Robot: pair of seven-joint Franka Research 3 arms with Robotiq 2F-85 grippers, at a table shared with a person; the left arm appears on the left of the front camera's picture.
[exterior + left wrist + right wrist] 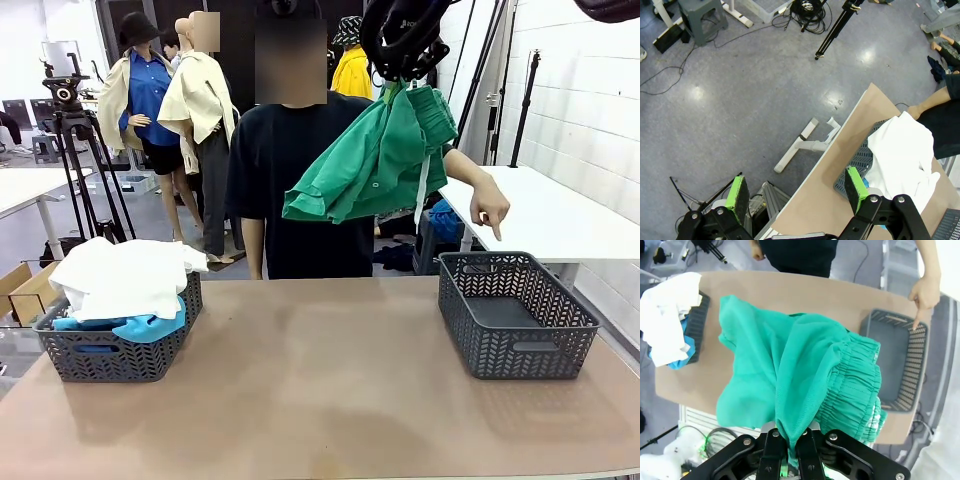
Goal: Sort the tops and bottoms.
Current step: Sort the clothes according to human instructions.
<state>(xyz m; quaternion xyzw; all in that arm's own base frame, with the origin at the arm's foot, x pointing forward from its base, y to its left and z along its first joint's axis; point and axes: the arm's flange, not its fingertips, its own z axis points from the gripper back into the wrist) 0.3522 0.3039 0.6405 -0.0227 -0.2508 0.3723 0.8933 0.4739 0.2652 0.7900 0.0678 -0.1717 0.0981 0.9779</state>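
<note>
Green shorts (375, 160) with a gathered waistband hang high over the table's middle, pinched in my right gripper (400, 75), which is shut on the fabric (805, 385). A white top (125, 275) lies heaped over a blue top (140, 327) in the left grey basket (110, 355); the white top (902, 150) also shows below my left wrist. My left gripper (797, 190) is open, high above the table's left edge and the floor, with nothing between its green pads (737, 192). The person's hand (490, 210) points a finger down at the right basket (515, 315).
The right grey basket (900, 360) holds nothing. The brown tabletop (320, 390) lies bare between the two baskets. The person in a dark shirt (285, 180) stands at the far edge. A tripod (75, 150) and a white table (560, 215) stand beyond.
</note>
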